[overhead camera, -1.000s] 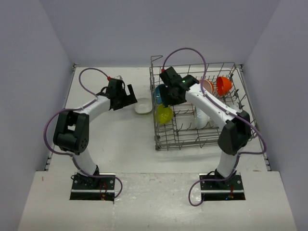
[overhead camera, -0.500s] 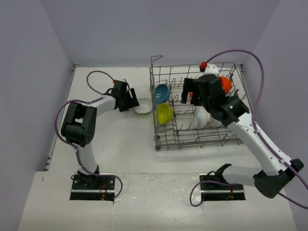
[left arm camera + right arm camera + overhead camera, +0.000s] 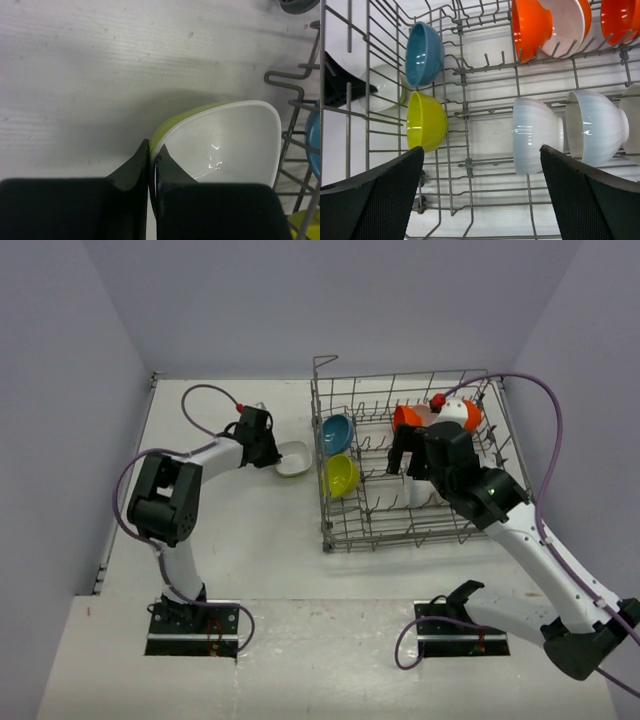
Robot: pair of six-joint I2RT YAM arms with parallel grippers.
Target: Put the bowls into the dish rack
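Dish rack: approx 7 bowls in; last green/white bowl on table, left jaws pinching rim; right jaws wide, empty.

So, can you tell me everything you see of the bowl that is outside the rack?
The bowl is squarish with rounded corners, glossy white inside and yellow-green outside, and looks like glazed ceramic. It is empty, its opening faces up, and it sits on the white table, close beside the left wall of the rack. I cannot tell whether it touches the wires. The left gripper is shut on its rim, with one finger inside and one outside.
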